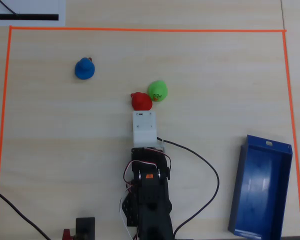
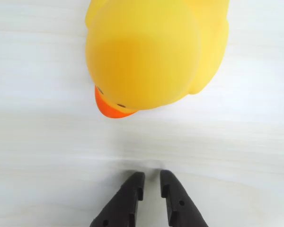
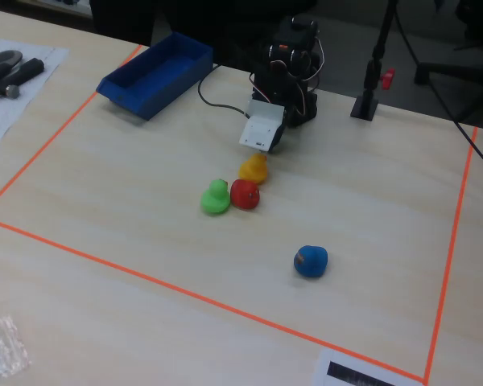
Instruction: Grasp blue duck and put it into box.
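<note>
Black gripper [image 2: 149, 182] fingers sit nearly together at the bottom of my wrist view, only a narrow gap, nothing between them, so closed and empty. Just ahead lies a yellow duck [image 2: 154, 52], beak toward the fingertips. Overhead I see the red duck [image 1: 141, 101] touching the green duck [image 1: 158, 91] past the arm. The blue duck [image 1: 84, 68] sits alone, well apart, upper left. The box [image 1: 262, 187] lies lower right, empty.

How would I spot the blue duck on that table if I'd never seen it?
Find the orange tape outline on the pale wooden table. In the overhead view three ducks show inside it; the red duck and green duck touch just ahead of the robot arm. The blue duck sits alone, up and to the left, the only bright-blue one.
</note>
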